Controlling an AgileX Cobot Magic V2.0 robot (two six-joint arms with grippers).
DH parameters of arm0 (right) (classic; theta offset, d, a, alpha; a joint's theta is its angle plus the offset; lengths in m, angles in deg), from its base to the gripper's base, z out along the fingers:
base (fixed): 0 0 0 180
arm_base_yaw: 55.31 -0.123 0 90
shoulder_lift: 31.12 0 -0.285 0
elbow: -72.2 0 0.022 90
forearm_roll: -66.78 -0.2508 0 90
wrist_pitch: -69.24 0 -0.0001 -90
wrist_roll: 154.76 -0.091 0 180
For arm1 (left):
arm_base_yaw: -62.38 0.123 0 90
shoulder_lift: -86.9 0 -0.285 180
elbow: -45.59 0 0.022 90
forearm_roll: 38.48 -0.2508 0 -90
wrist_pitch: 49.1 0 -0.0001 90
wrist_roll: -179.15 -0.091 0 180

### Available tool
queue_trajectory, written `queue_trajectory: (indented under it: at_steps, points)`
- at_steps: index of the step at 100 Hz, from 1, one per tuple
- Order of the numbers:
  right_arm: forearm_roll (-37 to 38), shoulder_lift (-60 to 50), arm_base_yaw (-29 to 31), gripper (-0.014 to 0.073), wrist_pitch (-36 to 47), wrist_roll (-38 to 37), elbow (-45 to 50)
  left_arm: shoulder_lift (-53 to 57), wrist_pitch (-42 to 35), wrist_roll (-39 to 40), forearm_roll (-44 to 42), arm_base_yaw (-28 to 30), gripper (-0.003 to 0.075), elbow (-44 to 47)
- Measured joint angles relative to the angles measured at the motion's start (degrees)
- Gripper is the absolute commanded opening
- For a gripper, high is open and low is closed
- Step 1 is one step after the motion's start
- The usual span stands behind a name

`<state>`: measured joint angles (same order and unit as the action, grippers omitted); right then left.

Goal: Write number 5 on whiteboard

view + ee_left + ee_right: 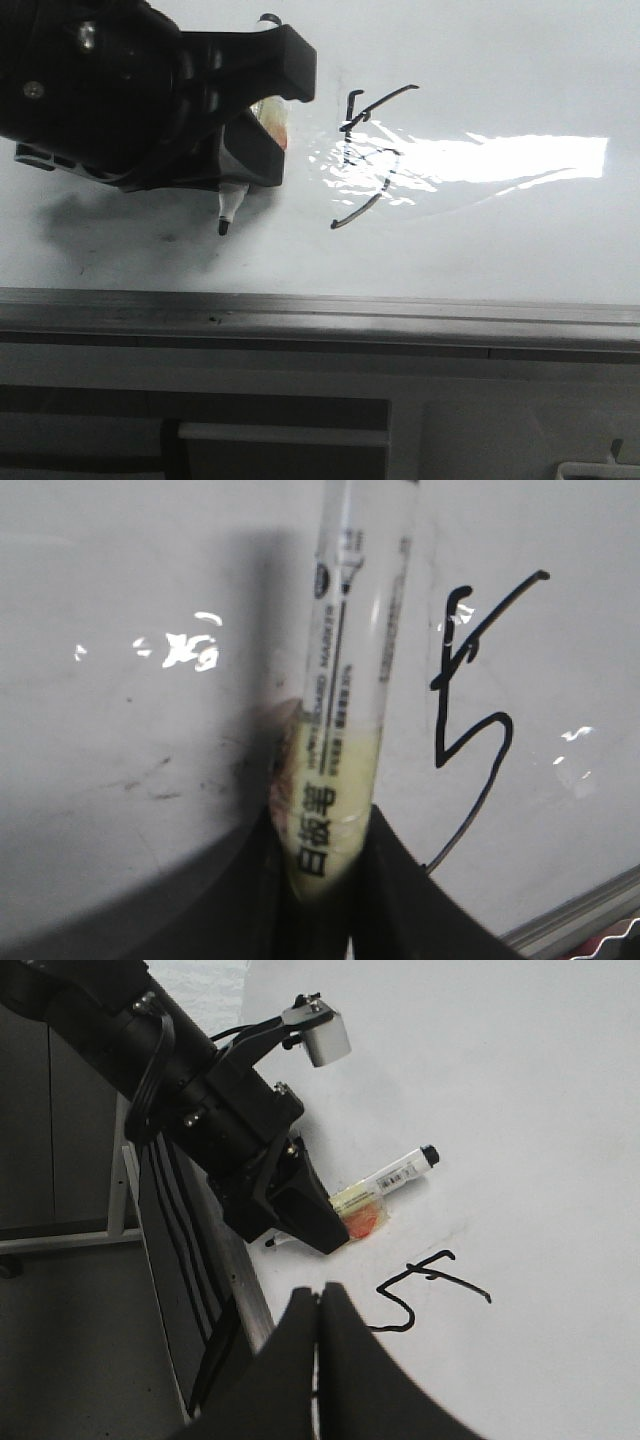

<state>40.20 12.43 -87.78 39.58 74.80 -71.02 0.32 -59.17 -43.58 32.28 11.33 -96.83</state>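
Left pincer (pixel 325 880) tight around marker (pixel 345 680)

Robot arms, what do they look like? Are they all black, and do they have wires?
Mostly black. The left arm is chunky matte black with silver screws, black cables looped along it and a small pale grey box on top. Its tool has wedge-shaped black fingers. The right tool has two smooth black fingers tapering to points.

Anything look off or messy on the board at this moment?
Nothing is damaged or spilled. The number 5 is lopsided, its top bar slanted. The whiteboard carries faint grey smudges, and the left gripper holds the marker beside the figure.
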Motion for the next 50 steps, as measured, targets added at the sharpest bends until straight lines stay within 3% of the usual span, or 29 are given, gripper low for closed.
queue_trajectory:
  at_steps: [13,33,50]
  points:
    - [-0.42,0.0,0.0,-0.0062,0.0,0.0,0.0,0.0,0.0,0.0,0.0,0.0,-0.0001,0.0]
    - [-0.79,0.0,0.0,-0.0062,0.0,-0.12,0.0,-0.13,0.0,0.0,0.0,0.0,0.0145,0.0]
    - [-0.9,0.0,0.0,-0.0062,0.0,-0.25,0.0,-0.13,0.0,0.0,0.72,0.0,0.015,0.0]
